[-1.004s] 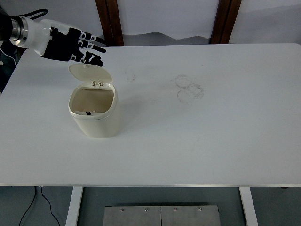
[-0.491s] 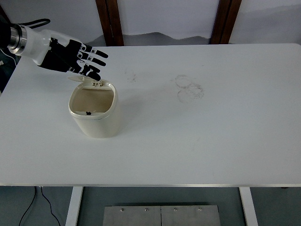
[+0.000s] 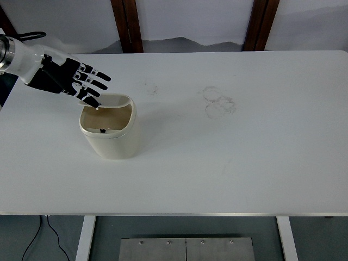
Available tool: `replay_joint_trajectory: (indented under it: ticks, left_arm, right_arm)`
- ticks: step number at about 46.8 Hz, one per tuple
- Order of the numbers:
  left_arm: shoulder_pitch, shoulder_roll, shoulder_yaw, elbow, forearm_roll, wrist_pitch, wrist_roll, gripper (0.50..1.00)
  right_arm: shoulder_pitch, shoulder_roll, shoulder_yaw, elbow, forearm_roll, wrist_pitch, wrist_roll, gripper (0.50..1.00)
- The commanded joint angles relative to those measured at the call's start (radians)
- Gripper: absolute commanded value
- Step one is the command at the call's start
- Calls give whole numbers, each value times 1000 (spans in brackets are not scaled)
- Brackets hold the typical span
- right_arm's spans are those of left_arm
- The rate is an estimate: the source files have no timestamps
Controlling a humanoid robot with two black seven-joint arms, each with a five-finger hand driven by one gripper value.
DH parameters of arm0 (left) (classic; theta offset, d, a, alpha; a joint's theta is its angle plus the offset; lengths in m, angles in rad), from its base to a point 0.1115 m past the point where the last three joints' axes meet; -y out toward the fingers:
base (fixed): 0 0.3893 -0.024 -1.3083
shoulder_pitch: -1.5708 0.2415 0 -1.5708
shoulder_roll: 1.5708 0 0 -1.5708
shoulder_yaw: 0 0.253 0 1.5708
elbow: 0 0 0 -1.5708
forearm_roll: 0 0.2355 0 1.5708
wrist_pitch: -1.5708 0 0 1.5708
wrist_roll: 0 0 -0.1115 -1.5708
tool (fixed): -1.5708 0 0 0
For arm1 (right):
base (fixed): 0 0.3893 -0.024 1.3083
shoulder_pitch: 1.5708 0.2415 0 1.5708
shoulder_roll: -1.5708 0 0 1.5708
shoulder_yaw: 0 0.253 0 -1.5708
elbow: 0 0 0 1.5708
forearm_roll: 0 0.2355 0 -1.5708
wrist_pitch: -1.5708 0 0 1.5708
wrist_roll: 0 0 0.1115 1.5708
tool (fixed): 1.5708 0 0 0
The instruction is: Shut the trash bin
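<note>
A small cream trash bin [image 3: 111,138] stands on the left part of the white table [image 3: 228,152]. Its hinged lid [image 3: 111,100] is tipped well forward over the far side of the opening, while the near half of the brown inside still shows. My left hand [image 3: 86,87] comes in from the left edge with fingers spread and extended, its fingertips [image 3: 95,103] resting on the back of the lid. It grasps nothing. No right arm shows.
Faint ring marks [image 3: 219,101] and a smudge [image 3: 150,87] stain the tabletop right of the bin. Two dark wooden posts [image 3: 127,24] stand behind the far edge. A cable [image 3: 43,239] hangs below the table at the lower left.
My left hand has moved down and toward the near left, pushing the lid from nearly upright to tipped low over the bin's opening.
</note>
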Motion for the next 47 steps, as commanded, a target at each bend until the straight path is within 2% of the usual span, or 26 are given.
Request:
replay_joint_trajectory:
  ticks: [1,47]
  left_arm:
    - [4,-4,0,0,0,0,0,1000]
    - [68,-66,0,2,0,5,-3,1000]
  right_arm:
    - [-1,0,0,0,0,0,0,995]
    - [-3,0,0,0,0,2,0,995]
